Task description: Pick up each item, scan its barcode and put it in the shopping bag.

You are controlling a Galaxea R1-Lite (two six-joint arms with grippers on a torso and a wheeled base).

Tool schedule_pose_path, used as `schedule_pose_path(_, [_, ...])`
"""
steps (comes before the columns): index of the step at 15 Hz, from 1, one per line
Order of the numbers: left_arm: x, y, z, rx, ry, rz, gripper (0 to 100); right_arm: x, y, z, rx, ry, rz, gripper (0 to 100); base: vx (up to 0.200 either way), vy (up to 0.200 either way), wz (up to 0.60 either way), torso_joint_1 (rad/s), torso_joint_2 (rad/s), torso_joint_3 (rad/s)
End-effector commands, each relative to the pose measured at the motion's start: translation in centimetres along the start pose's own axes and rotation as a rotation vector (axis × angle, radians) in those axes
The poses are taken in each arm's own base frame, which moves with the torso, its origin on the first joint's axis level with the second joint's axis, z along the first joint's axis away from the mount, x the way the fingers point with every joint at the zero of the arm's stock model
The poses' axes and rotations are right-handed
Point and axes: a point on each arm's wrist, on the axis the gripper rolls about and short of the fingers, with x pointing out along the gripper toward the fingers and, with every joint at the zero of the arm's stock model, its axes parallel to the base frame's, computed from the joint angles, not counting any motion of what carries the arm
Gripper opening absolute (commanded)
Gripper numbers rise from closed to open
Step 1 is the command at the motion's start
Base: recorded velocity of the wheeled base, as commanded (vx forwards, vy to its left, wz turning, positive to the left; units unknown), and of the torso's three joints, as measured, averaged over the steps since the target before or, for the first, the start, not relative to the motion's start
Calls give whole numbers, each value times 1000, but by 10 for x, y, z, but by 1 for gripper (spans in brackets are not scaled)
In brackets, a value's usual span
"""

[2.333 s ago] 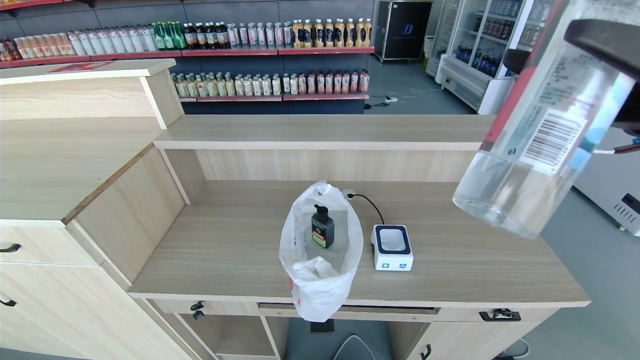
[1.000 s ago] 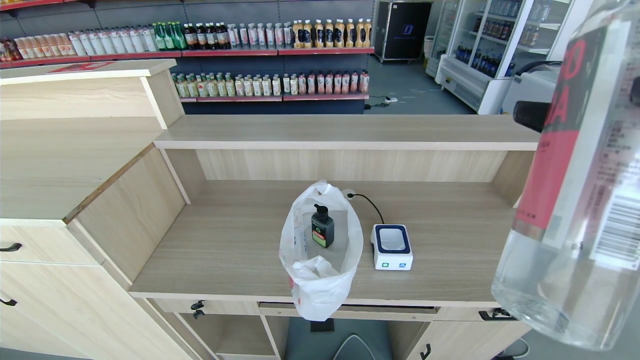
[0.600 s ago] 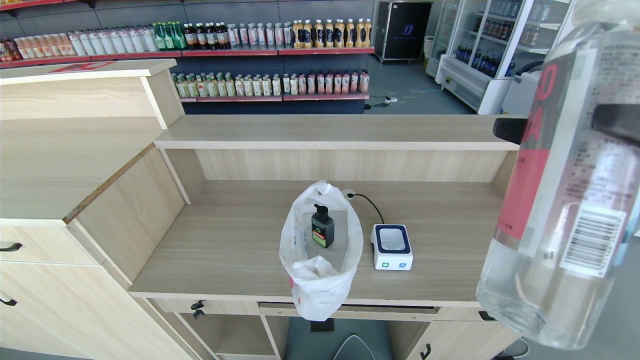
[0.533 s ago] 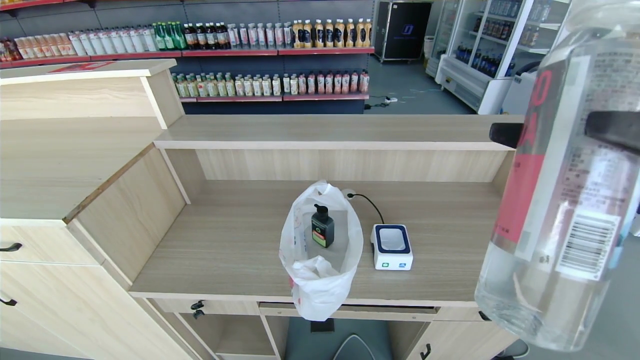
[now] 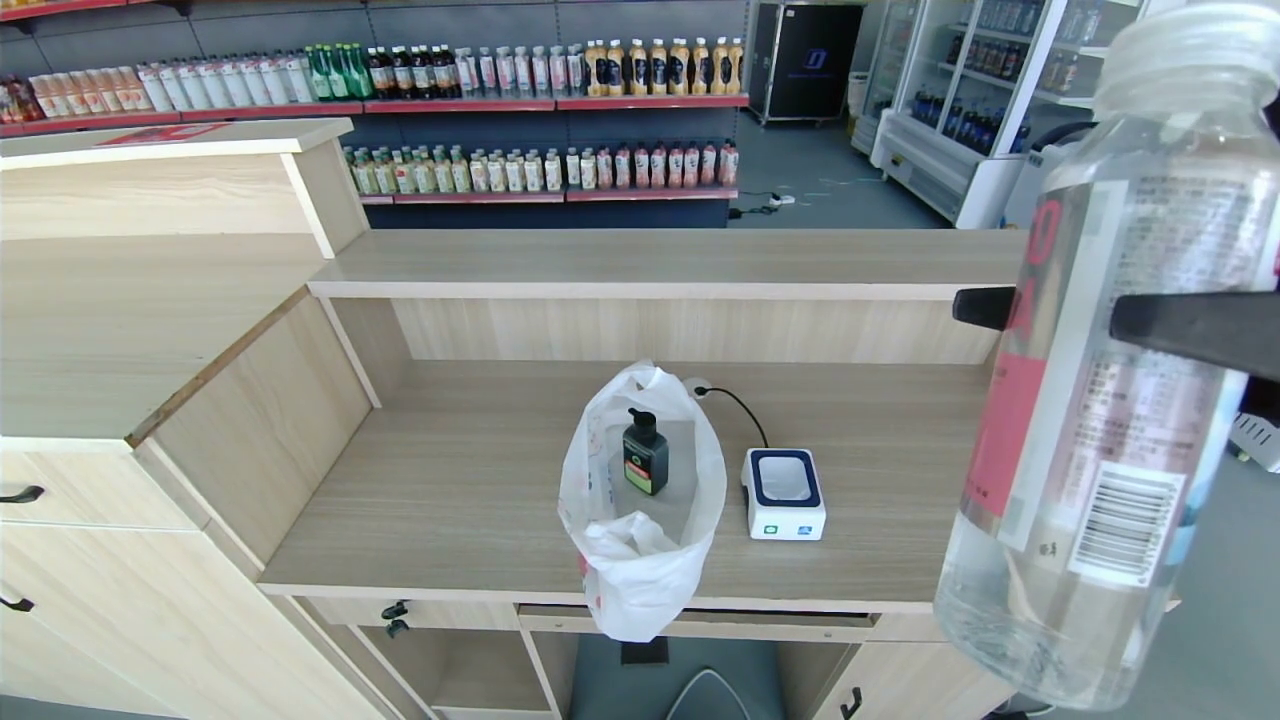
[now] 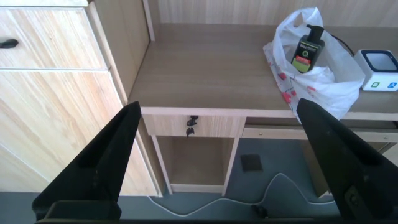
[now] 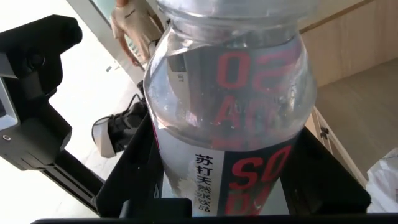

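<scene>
**Item 1, water bottle** (image 5: pixel 1100 400) (image 7: pixel 233 106). Clear plastic, red-and-white label, filled with clear liquid. It is held in the air off the right end of the worktop (image 5: pixel 450 500), close to the head camera. It stands nearly upright with the ribbed top uppermost. The barcode (image 5: pixel 1125 520) is low on the label, facing the head camera. The bottle is well apart from the scanner and the bag.

**Item 2, right claw** (image 5: pixel 1090 315) (image 7: pixel 230 186). Black fingers are clamped on either side of the bottle across the label band.

**Item 3, left claw** (image 6: pixel 217 162). Black fingers are spread wide with nothing between them. It hangs in front of the worktop's left end, above the floor.

**Item 4, shopping bag** (image 5: pixel 640 540) (image 6: pixel 317 81). Thin white plastic with small red marks and an open mouth. It sits mid-worktop with its lower end drooping over the front edge.

**Item 5, pump bottle** (image 5: pixel 645 455) (image 6: pixel 306 48). Dark body, black pump head, green-and-red label. It lies inside the bag.

**Item 6, barcode scanner** (image 5: pixel 785 495) (image 6: pixel 379 68). A white box with a blue-framed window facing up, just beside the bag on its right. A black cable (image 5: pixel 740 405) runs from it to the back of the worktop.

**Item 7, surroundings.** Store shelves of bottled drinks (image 5: pixel 450 70) stand beyond the counter. Glass-door coolers (image 5: pixel 960 100) stand at the far right.
</scene>
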Motion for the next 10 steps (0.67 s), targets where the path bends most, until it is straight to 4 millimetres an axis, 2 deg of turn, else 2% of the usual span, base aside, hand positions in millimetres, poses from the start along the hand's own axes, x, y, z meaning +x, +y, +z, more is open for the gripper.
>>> schedule_pose_path(1, [0,0,0,0,0,0,100,-6,-3,3,-12,-12,-31,0,0,0,0,0,0,0])
schedule_pose_path(3, [0,0,0,0,0,0,100,-36,-19,9,-46,-59,-212,0,0,0,0,0,0,0])
schedule_pose_path(6, [0,0,0,0,0,0,100,-80,-42,2,-92,-99,-527,0,0,0,0,0,0,0])
schedule_pose_path(8, [0,0,0,0,0,0,100,-106,-69,-15,-203,-48,-806,0,0,0,0,0,0,0])
schedule_pose_path(10, [0,0,0,0,0,0,100,-125,-85,-37,-258,55,-992,0,0,0,0,0,0,0])
